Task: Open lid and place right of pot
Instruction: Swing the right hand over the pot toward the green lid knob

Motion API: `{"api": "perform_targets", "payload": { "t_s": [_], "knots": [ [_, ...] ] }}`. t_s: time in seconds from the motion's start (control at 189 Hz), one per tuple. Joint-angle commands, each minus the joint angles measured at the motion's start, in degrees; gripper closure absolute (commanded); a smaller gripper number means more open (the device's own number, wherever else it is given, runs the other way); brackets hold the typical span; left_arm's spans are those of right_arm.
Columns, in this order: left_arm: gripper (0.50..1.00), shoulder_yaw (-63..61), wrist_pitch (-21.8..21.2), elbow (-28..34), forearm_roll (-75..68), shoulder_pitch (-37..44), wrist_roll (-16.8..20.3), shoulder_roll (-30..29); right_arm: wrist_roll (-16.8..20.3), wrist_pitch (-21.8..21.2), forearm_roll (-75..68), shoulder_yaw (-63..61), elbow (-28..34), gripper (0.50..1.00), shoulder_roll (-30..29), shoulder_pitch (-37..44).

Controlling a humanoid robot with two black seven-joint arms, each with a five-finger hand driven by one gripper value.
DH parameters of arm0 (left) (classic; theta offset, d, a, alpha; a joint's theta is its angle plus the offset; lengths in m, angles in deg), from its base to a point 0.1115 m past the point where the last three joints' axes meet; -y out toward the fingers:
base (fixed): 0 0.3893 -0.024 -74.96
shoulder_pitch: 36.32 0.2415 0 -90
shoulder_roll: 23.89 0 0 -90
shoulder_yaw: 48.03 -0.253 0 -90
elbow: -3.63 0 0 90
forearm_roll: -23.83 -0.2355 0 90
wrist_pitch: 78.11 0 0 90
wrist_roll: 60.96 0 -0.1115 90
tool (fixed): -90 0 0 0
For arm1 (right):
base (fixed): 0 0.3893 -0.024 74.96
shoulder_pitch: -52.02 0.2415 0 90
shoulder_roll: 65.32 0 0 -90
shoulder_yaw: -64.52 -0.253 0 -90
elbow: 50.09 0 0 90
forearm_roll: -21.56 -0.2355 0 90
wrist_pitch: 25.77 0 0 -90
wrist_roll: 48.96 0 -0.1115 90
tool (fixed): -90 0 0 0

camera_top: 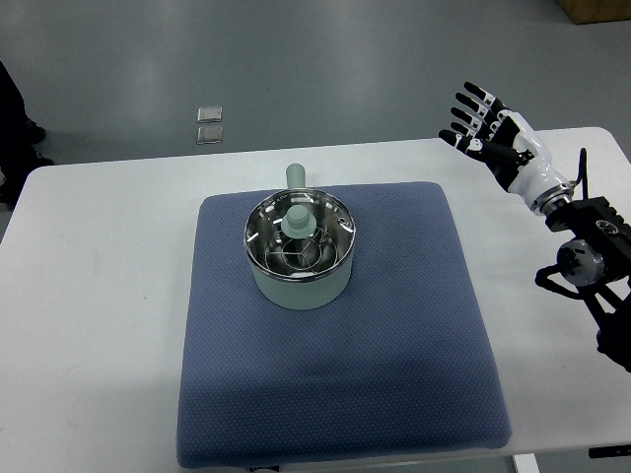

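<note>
A pale green pot [299, 251] stands on the blue mat [394, 335], its handle pointing away from me. A glass lid [314, 241] with a green knob [298, 217] in its middle rests on the pot. My right hand [475, 120] hovers over the table's far right part, well to the right of the pot and off the mat. Its fingers are spread and hold nothing. The left arm does not show.
The mat lies on a white table [99, 296]. Two small clear squares [209, 123] lie on the grey floor beyond the table. A dark shape [15, 128] shows at the left edge, and a brown box corner [596, 10] at the top right.
</note>
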Motion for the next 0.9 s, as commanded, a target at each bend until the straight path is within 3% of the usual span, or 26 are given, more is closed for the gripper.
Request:
{"api": "perform_targets", "payload": {
  "t_s": [0.0, 0.196, 0.201, 0.233, 0.281, 0.286, 0.297, 0.376, 0.382, 0.662, 0.896],
  "knots": [
    [0.500, 0.03, 0.00, 0.00, 0.00, 0.00, 0.00, 0.00, -4.41, 0.05, -0.48, 8.50, 1.36, 0.574, 5.36, 5.05],
    [0.500, 0.03, 0.00, 0.00, 0.00, 0.00, 0.00, 0.00, -7.76, -0.03, -0.57, 19.76, 5.05, 0.574, 11.43, 13.15],
    [0.500, 0.03, 0.00, 0.00, 0.00, 0.00, 0.00, 0.00, -8.63, -0.12, -0.57, 23.50, 6.62, 0.574, 13.51, 16.63],
    [0.500, 0.03, 0.00, 0.00, 0.00, 0.00, 0.00, 0.00, -8.90, -0.21, -0.57, 25.91, 7.60, 0.574, 14.59, 19.03],
    [0.500, 0.03, 0.00, 0.00, 0.00, 0.00, 0.00, 0.00, -8.90, -0.21, -0.57, 25.91, 7.60, 0.574, 14.59, 19.03],
    [0.500, -0.05, 0.00, 0.00, 0.00, 0.00, 0.00, 0.00, -9.16, -0.99, -0.57, 30.26, 8.73, 0.574, 16.07, 23.30],
    [0.500, -0.05, 0.00, 0.00, 0.00, 0.00, 0.00, 0.00, -9.25, -1.26, -0.48, 31.35, 8.92, 0.574, 16.26, 24.30],
    [0.500, -0.05, 0.00, 0.00, 0.00, 0.00, 0.00, 0.00, -9.25, -1.79, -0.48, 33.21, 9.19, 0.574, 16.70, 26.15],
    [0.500, 0.03, 0.00, 0.00, 0.00, 0.00, 0.00, 0.00, -9.51, -2.84, -0.31, 37.91, 9.45, 0.574, 17.05, 30.94],
    [0.500, 0.03, 0.00, 0.00, 0.00, 0.00, 0.00, 0.00, -10.40, -4.25, 6.11, 60.45, 9.45, 0.574, 15.91, 52.34],
    [0.500, -0.05, 0.00, 0.00, 0.00, 0.00, 0.00, 0.00, -10.04, -3.81, 13.58, 69.86, 9.54, 0.579, 9.67, 59.20]
  ]
}}
